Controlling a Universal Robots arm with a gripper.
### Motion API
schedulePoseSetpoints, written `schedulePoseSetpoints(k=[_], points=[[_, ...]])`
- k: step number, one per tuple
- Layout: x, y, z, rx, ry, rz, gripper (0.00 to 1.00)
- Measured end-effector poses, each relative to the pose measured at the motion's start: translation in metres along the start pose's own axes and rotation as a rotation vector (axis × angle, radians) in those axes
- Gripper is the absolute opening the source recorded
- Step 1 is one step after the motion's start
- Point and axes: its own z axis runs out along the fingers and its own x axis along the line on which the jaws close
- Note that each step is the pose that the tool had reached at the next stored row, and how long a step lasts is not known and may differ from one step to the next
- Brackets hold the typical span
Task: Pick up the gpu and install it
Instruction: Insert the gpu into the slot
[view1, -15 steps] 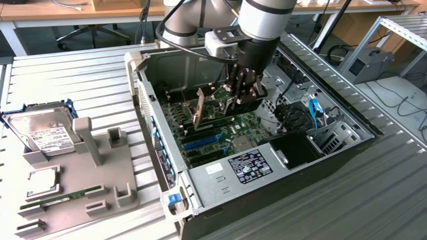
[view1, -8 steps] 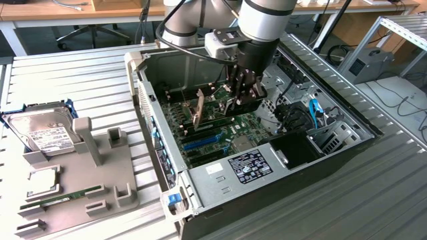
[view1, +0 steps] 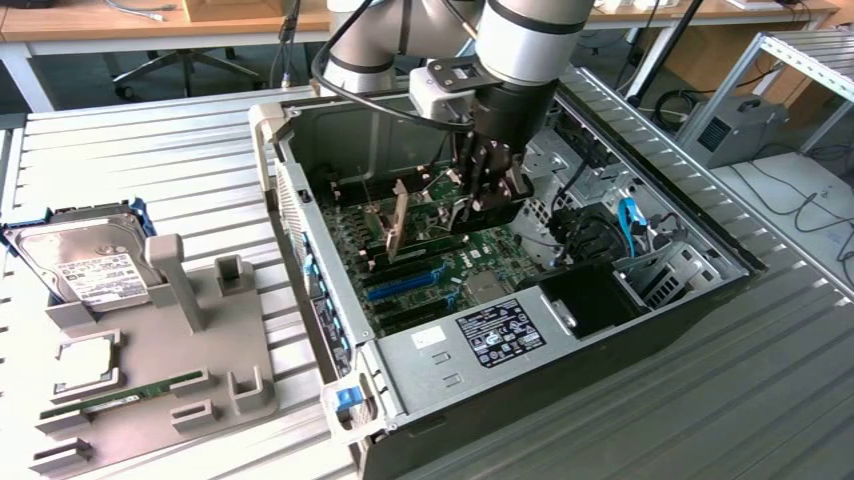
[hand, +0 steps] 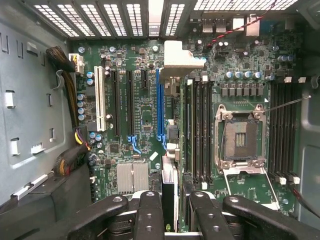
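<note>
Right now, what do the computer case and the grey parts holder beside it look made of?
Computer case: looks like bare grey sheet metal, matte, with folded edges and punched vents. Parts holder: probably moulded or printed plastic, matte grey-beige, with thick rounded posts.

The open computer case (view1: 400, 290) is reachable from above, and the end effector (view1: 483, 205) hangs low inside it with the gpu (view1: 396, 232) standing upright on the motherboard (hand: 145, 115) between its fingers. Case walls hem the bay; cable bundles (hand: 70, 100) crowd one side wall. The desk (view1: 147, 160) beside the case lies open, apart from the parts holder (view1: 160, 350).
</note>
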Motion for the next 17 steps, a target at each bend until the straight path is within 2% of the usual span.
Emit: schedulePoseSetpoints(k=[17], points=[[0.001,0.0001,0.0049,0.0,0.0,0.0,0.26]])
